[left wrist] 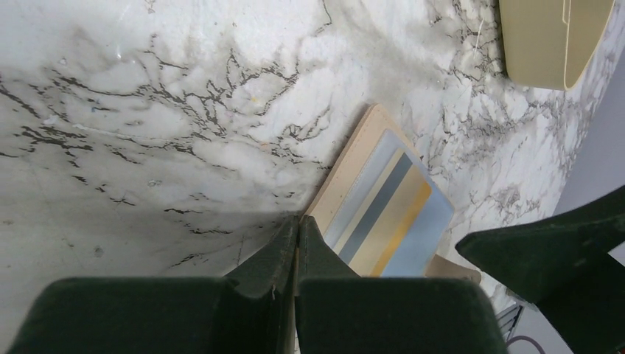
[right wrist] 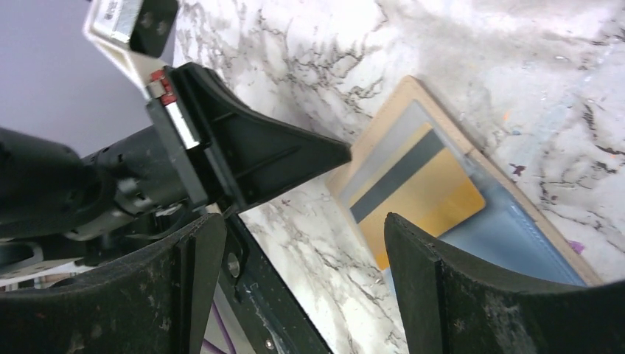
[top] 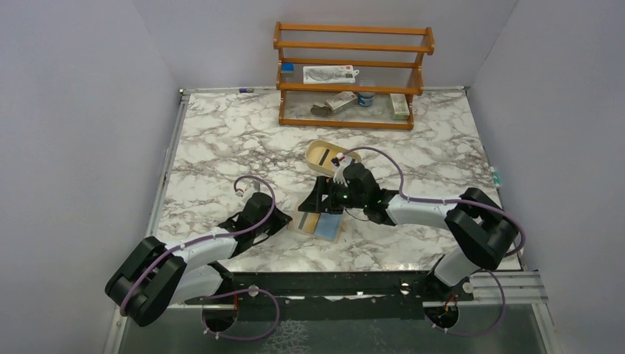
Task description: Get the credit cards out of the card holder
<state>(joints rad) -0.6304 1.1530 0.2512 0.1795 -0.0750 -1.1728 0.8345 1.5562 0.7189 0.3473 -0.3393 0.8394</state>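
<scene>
The tan card holder (top: 322,223) lies open on the marble, light blue inner panel up. A yellow-orange card (right wrist: 435,199) and a whitish-grey card (right wrist: 387,140) with a dark band between them sit in its pocket; both also show in the left wrist view (left wrist: 404,225). My left gripper (top: 286,219) is shut at the holder's left edge (left wrist: 346,173), with a thin tan strip between its fingertips (left wrist: 298,225). My right gripper (top: 322,200) is open and empty, just above the holder, its jaws wide apart (right wrist: 306,280).
An oval tan tray (top: 324,156) stands behind the holder, close to the right wrist. A wooden rack (top: 352,74) with small items is at the back. The table's front edge and black rail (top: 332,284) are near.
</scene>
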